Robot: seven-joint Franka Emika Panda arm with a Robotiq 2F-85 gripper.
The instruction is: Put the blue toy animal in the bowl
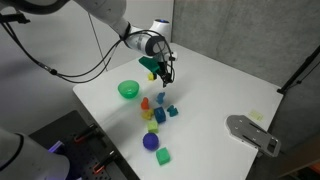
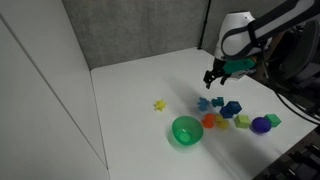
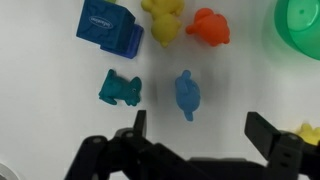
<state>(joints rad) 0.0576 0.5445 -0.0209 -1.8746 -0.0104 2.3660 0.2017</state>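
Wrist view: gripper hovers, jaws apart, over the blue toy, not yet grasped. Next, I judge, descend, clamp, carry to the bowl.

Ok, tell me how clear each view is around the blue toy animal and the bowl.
Wrist view: even light, no glare; the blue toy animal sharp, the bowl cropped by the frame edge, the open gripper dark and a little soft. In both exterior views the bowl reads clearly, but the small toys are too tiny to show fine detail.
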